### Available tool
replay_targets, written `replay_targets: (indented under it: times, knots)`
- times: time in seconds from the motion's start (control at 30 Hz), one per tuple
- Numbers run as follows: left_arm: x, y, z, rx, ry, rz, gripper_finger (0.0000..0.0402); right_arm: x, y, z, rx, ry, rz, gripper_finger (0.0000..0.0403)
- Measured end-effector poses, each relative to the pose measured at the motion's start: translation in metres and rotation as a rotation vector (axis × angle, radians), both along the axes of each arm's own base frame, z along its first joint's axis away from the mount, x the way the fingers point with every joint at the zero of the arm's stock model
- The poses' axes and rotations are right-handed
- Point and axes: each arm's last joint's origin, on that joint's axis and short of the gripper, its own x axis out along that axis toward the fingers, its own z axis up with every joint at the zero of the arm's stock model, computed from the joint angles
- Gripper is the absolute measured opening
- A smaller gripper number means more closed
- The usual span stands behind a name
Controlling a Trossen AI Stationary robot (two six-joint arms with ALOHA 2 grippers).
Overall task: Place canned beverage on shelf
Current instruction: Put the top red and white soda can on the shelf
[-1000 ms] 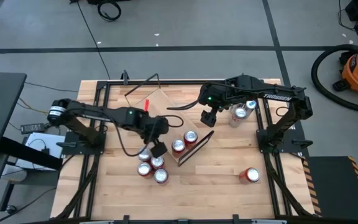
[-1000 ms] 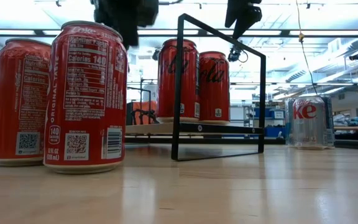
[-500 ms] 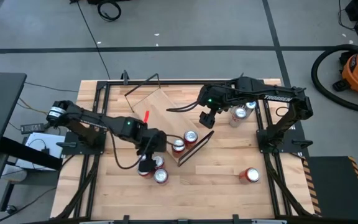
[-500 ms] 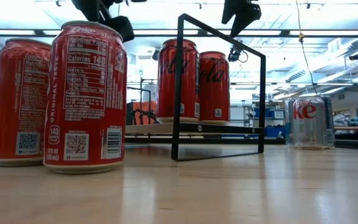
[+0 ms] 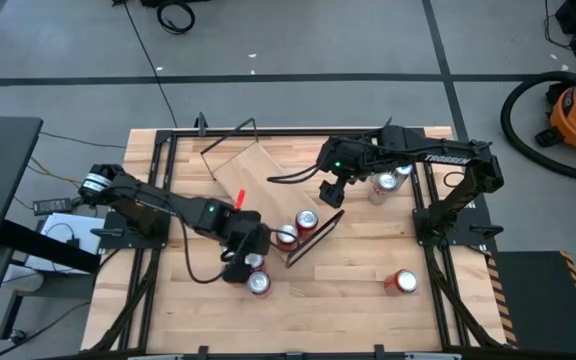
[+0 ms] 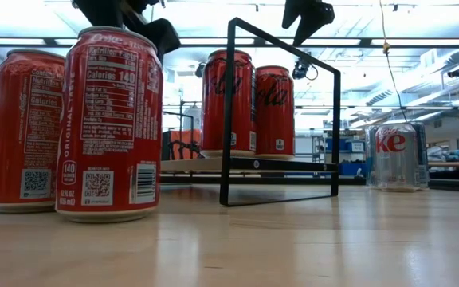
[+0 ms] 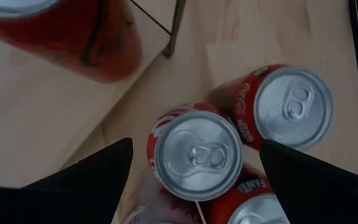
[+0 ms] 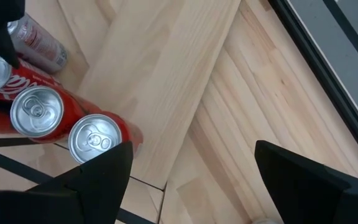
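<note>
Hovering left gripper (image 7: 194,171), jaws spread, straddles a red can (image 7: 196,154) upright on the table (image 5: 348,300) beside the shelf (image 5: 268,180). Rigid, smooth, probably heavy; grip mid-wall. Right gripper (image 8: 191,165) open, idle.

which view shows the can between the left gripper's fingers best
The left wrist view: the red can sits top-up between the open left gripper fingers. The high view hides it under the arm; the low view shows a near can, perhaps the same; the right wrist view does not show it clearly.
</note>
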Motion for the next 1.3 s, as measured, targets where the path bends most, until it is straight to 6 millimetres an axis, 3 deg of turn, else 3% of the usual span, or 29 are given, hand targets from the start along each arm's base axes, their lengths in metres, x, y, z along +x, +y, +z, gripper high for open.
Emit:
replay_targets:
  times: [0.33, 0.9, 1.3]
  knots:
    - [0.001, -0.004, -0.004, 0.026, 0.006, -0.022, 0.0363, 0.0, 0.003, 0.0, 0.0, -0.001, 0.002, 0.0348]
    - [0.01, -0.012, -0.029, 0.084, 0.09, -0.049, 0.0363, 0.0, 0.004, 0.0, -0.003, 0.005, 0.013, 0.0348]
    - [0.016, -0.008, -0.038, 0.084, 0.125, -0.013, 0.0325, 0.0, 0.004, 0.0, -0.005, 0.005, 0.015, 0.0348]
